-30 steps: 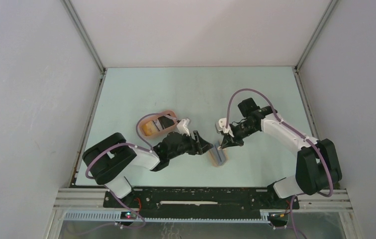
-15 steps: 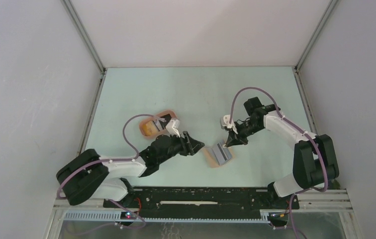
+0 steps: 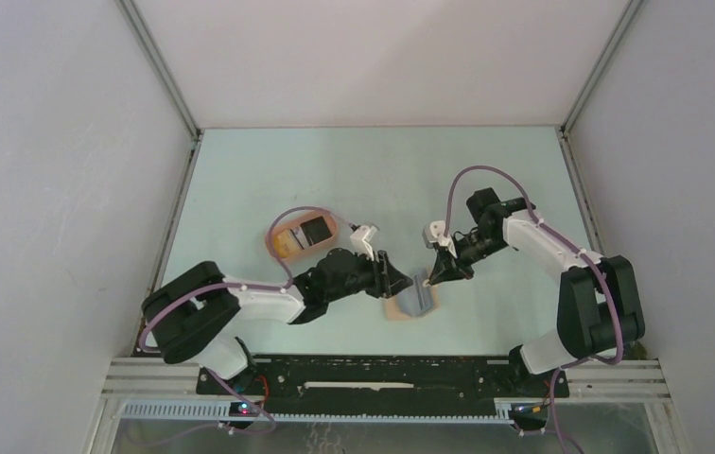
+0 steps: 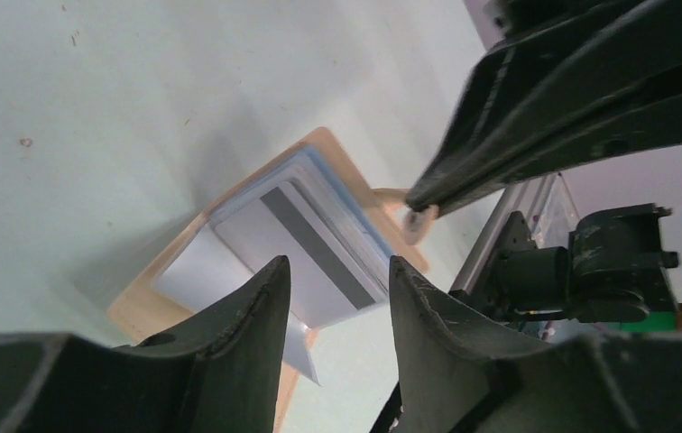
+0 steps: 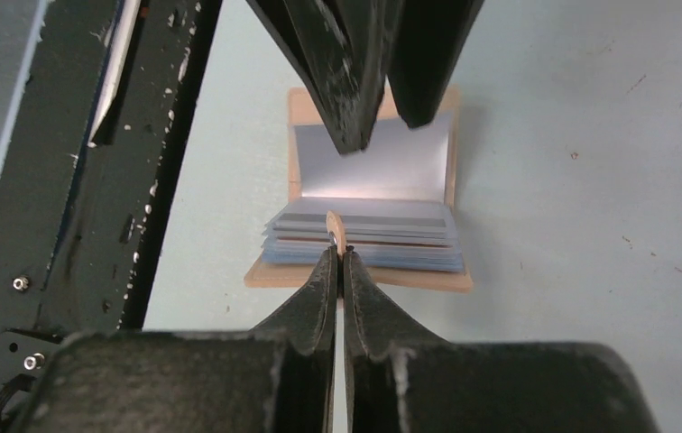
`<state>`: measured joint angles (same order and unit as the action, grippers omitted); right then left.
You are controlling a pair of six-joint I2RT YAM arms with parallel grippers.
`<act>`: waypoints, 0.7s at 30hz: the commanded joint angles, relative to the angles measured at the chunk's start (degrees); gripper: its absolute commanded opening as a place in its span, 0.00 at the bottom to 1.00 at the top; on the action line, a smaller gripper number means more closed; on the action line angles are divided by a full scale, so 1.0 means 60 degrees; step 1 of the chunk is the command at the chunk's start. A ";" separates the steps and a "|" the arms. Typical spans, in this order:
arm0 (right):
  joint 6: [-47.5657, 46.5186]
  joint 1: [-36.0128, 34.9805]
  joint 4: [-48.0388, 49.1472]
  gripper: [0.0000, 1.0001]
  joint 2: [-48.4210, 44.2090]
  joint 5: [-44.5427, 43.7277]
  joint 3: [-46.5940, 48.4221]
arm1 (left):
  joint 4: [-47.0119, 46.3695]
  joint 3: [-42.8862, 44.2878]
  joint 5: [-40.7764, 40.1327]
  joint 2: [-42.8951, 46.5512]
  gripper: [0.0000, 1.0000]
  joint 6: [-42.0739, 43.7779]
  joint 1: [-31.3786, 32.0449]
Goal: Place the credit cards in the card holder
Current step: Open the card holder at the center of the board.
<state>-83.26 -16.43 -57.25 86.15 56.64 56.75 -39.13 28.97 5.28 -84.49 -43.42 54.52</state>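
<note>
The tan card holder (image 3: 393, 309) lies open on the table between both grippers, with a stack of pale grey-blue cards (image 4: 315, 244) in it, the top one with a dark stripe. My right gripper (image 5: 338, 257) is shut on its small snap tab (image 5: 336, 230) at the right edge of the card holder (image 5: 364, 280). My left gripper (image 4: 336, 271) hovers open just over the far side of the card holder (image 4: 139, 307), nothing between its fingers. A black card (image 3: 315, 230) and a yellow-orange card (image 3: 286, 244) lie further left.
Those two cards sit in a salmon-pink oval tray (image 3: 271, 238) at the left of the table. My left gripper (image 3: 397, 283) and right gripper (image 3: 437, 277) stand close together over the holder. The black base rail (image 5: 76, 180) runs along the table's near edge.
My left gripper has swung back right to the card holder and its jaws have narrowed. The holder has shifted slightly left. The right gripper stays on the tab.
</note>
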 commanded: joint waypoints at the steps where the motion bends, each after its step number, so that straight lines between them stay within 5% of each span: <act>1: -0.0663 0.0272 -0.0606 0.07 -0.0369 0.1007 0.0076 | -0.0595 0.0573 0.0400 -0.0830 0.50 -0.0145 0.0047; 21: -0.1183 0.0534 -0.1005 0.08 -0.0232 0.1203 0.0077 | -0.0357 0.0920 0.0291 -0.1613 0.72 -0.0267 0.0141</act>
<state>-88.86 -13.52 -62.19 85.84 61.12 56.75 -39.68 31.73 6.68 -94.30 -44.62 55.07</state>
